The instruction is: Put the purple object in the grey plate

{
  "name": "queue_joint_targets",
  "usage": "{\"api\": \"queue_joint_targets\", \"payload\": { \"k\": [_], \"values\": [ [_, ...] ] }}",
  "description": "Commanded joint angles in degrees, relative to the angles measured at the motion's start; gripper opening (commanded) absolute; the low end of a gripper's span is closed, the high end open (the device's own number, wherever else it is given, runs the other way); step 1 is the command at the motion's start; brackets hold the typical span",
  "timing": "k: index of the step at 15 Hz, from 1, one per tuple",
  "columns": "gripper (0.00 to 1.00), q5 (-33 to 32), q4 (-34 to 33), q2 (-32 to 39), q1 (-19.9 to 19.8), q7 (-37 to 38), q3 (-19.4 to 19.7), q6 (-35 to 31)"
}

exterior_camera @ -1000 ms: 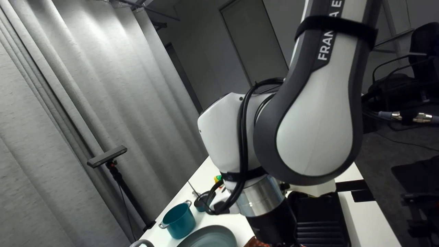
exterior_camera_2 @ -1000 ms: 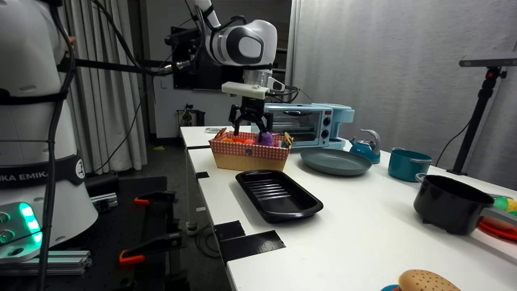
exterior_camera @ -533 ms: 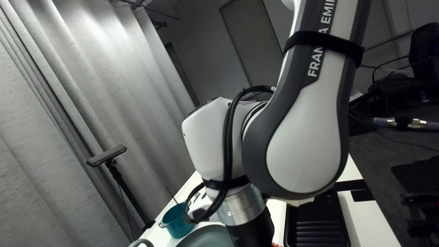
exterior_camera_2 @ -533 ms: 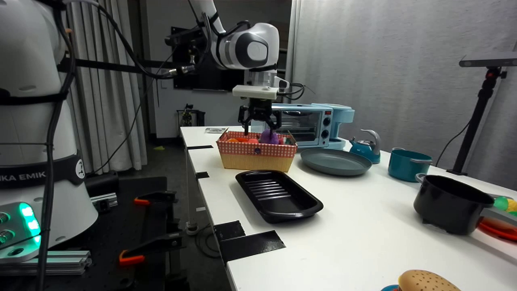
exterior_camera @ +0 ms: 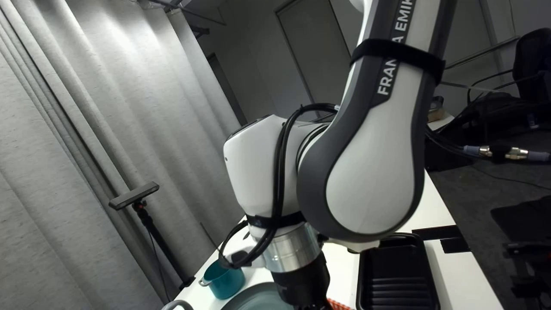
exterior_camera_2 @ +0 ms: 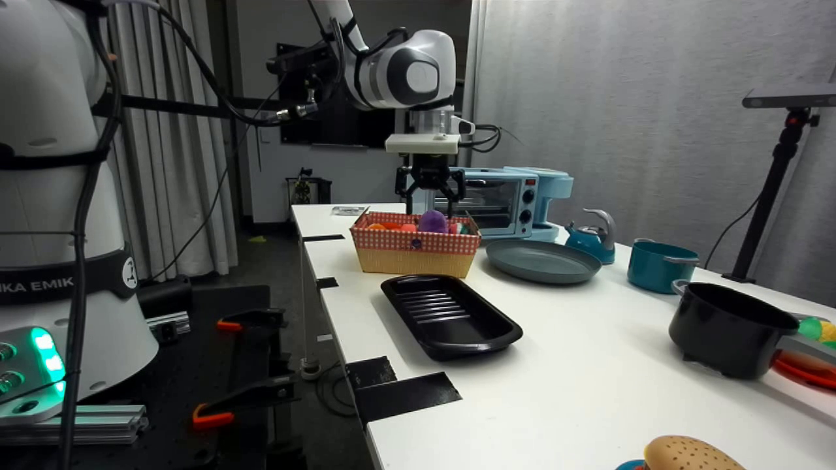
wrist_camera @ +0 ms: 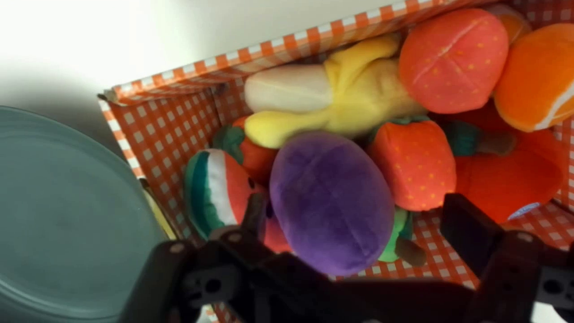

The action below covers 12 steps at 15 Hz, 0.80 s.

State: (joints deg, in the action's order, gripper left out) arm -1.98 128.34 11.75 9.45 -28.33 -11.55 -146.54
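The purple object (wrist_camera: 332, 202) is a rounded plush toy. It lies in a red-checked basket (exterior_camera_2: 411, 258) among other plush fruit, and its top (exterior_camera_2: 432, 221) shows above the rim in an exterior view. My gripper (exterior_camera_2: 429, 207) is open and empty over the basket, its fingertips just above and behind the toy there. In the wrist view the gripper (wrist_camera: 357, 204) has one finger left of the toy and one farther off to its right. The round grey plate (exterior_camera_2: 543, 262) stands on the table beside the basket; it also shows in the wrist view (wrist_camera: 67, 215) and an exterior view (exterior_camera: 258, 299).
A blue toaster oven (exterior_camera_2: 496, 202) stands behind the basket. A black tray (exterior_camera_2: 450, 316) lies in front of it. A teal kettle (exterior_camera_2: 591, 241), a teal pot (exterior_camera_2: 661, 266) and a black pot (exterior_camera_2: 731, 329) stand past the plate. A toy burger (exterior_camera_2: 686, 454) is at the near edge.
The basket shifted slightly toward the plate over the first half second, along with the gripper. Since then the gripper has risen a little above the purple object, which stays in the basket.
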Motion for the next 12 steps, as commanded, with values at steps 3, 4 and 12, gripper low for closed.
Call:
{"api": "queue_joint_targets", "payload": {
  "k": [3,4,12],
  "values": [
    [1.0,-0.28,-1.0,1.91,-1.14,-0.43,-0.59,-1.47],
    [1.0,0.6,-1.17,2.26,-1.3,-0.76,-0.9,-1.21],
    [0.65,2.17,-3.2,5.68,-1.71,-0.73,-2.16,-2.05]
  ]
}}
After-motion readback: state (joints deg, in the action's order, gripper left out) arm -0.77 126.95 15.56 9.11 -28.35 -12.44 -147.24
